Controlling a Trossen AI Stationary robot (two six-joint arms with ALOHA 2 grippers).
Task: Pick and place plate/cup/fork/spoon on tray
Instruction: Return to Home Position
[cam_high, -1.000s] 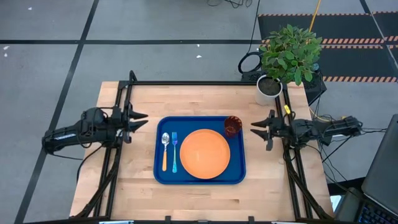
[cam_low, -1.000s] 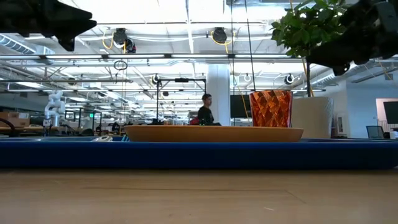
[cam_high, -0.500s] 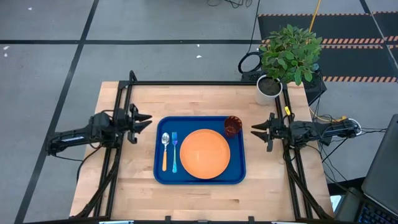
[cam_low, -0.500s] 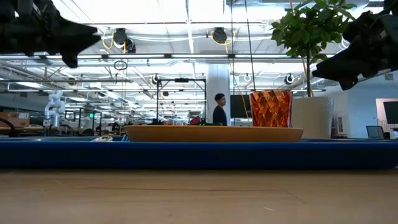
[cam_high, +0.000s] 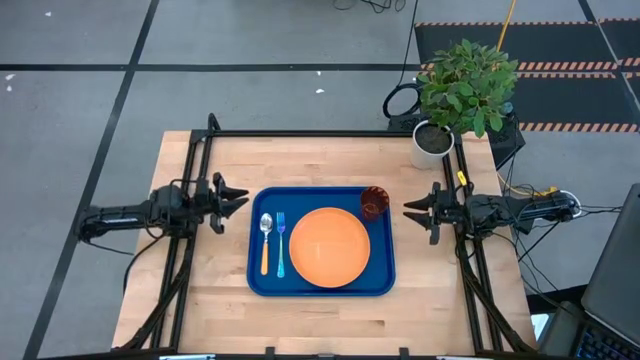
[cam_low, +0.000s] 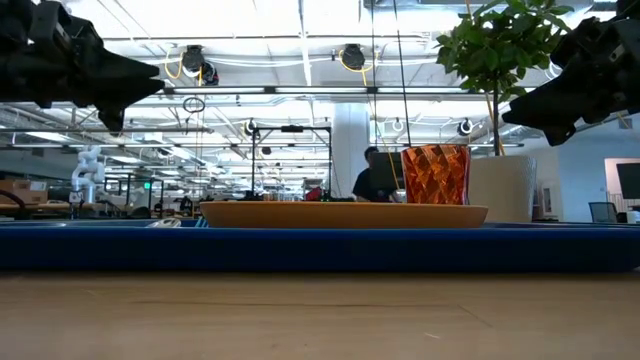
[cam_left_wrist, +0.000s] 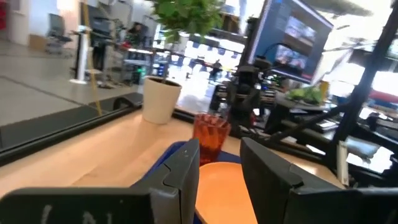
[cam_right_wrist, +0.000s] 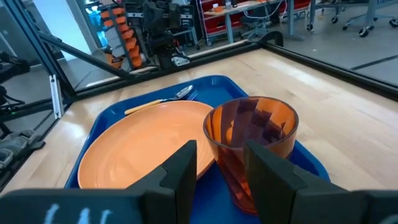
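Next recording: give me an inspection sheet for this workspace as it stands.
Surface: wooden table with black frame rails; no spills seen.
Job's things: blue tray mid-table holds the orange plate, the cup in the corner nearest the plant, and the spoon and fork side by side.
Clutter: potted plant at a table corner; nothing else seen.
Grippers: left gripper and right gripper open, empty, off opposite sides of the tray.
Cables: coiled cable on the floor by the plant; none on the tray.
Surroundings: grey floor, striped mat, a person far behind.
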